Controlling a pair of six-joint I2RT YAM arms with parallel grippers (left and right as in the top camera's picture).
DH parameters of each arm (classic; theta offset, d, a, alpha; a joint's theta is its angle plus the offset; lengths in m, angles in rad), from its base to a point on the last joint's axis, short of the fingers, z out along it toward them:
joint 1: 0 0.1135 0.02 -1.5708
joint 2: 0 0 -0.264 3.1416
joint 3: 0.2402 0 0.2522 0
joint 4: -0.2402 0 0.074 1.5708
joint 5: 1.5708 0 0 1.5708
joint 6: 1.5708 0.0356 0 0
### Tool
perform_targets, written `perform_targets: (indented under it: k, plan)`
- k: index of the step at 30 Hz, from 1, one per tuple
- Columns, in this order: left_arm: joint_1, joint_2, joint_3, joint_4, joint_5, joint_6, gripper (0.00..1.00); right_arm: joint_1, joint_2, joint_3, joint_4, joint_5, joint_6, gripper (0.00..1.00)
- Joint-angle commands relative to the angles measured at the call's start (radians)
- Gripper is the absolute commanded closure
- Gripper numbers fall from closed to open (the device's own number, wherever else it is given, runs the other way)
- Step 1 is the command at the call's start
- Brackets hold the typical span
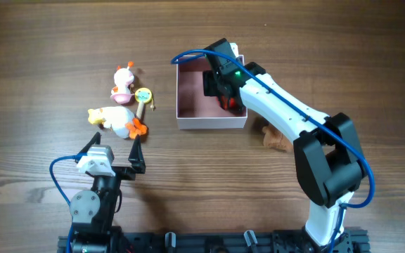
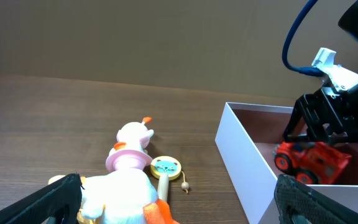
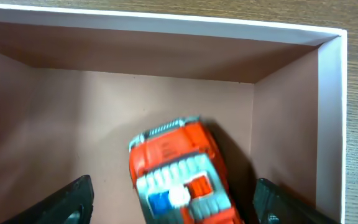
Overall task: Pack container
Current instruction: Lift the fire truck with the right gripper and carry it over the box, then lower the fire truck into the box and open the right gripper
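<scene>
The container, a shallow square box with white walls and a dusty pink inside, sits open near the middle of the wooden table, a little toward the far side; inside it, in the near right part, lies a red toy truck with pale grey and blue details, resting on the pink floor close to the right wall; the right gripper hangs over the box directly above the truck, its two black fingers spread wide to either side of the toy with bare floor showing between each finger and the truck, so it grips nothing; just right of the box, partly hidden beneath the right arm, lies a brown object too covered to identify; to the left of the box, apart from it, three toys cluster together: a small pink-and-white figure farthest away, a yellow round rattle on a stick beside it, and a white plush duck with orange feet nearest; the left gripper sits on the near side of the duck, jaws wide apart and empty, pointing toward the toys.
</scene>
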Motion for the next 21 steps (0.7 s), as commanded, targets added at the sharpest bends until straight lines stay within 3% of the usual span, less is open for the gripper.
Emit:
perform_targets:
  k: [1,8,11,12,14,16,17,21]
  plan:
    - [0.009,-0.002,-0.006,0.0,0.016,0.019,0.0,0.005,0.012,0.009,0.003,0.014,-0.028,0.19]
    - [0.009,-0.002,-0.006,0.0,0.016,0.019,0.0,0.005,-0.022,0.072,0.008,0.014,-0.147,0.2]
    - [0.009,-0.002,-0.006,0.0,0.016,0.019,0.0,0.005,-0.074,0.084,0.01,0.014,-0.251,0.26]
    - [0.009,-0.002,-0.006,0.0,0.016,0.019,0.0,0.005,-0.086,0.084,0.008,0.014,-0.302,0.32]
    - [0.009,-0.002,-0.006,0.0,0.016,0.019,0.0,0.005,-0.089,0.084,-0.007,0.009,-0.413,0.56]
    - [0.009,-0.002,-0.006,0.0,0.016,0.019,0.0,0.005,-0.087,0.082,-0.028,0.007,-0.509,0.87]
    - [0.009,-0.002,-0.006,0.0,0.016,0.019,0.0,0.005,-0.087,0.082,-0.032,0.007,-0.544,0.95]
    - [0.009,-0.002,-0.006,0.0,0.016,0.019,0.0,-0.002,-0.087,0.082,-0.038,0.045,-0.568,0.96]
